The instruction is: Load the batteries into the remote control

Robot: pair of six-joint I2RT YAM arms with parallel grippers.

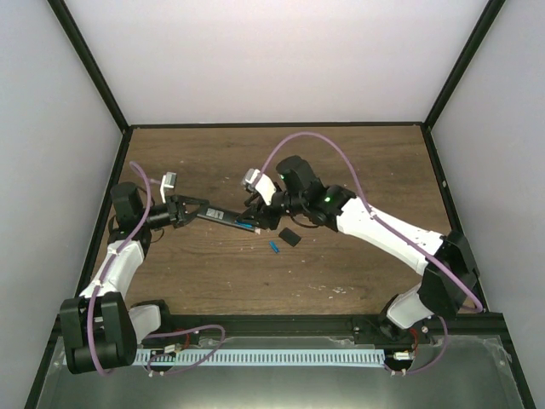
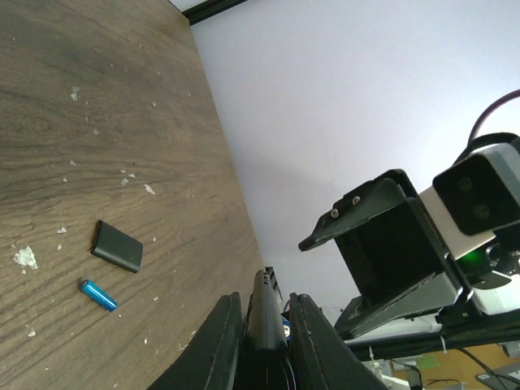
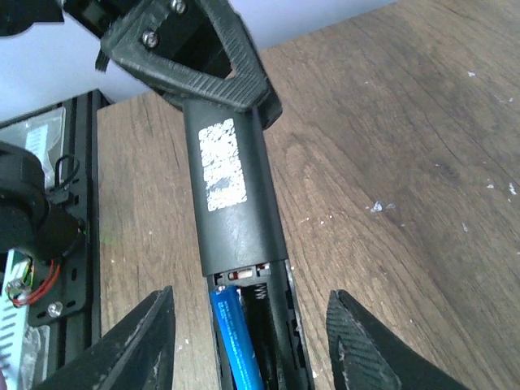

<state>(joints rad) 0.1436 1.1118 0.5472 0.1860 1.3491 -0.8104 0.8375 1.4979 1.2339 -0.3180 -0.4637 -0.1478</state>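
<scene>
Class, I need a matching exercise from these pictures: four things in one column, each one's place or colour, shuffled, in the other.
1 remote control
2 loose battery
3 other battery
4 cover

A black, lying on the table
B in the battery bay
C clamped in the left gripper
D blue, lying on the table

Pairs: 1-C, 2-D, 3-B, 4-A

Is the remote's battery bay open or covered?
Open: the bay shows a spring and one blue battery inside; the black cover lies on the table.
</scene>
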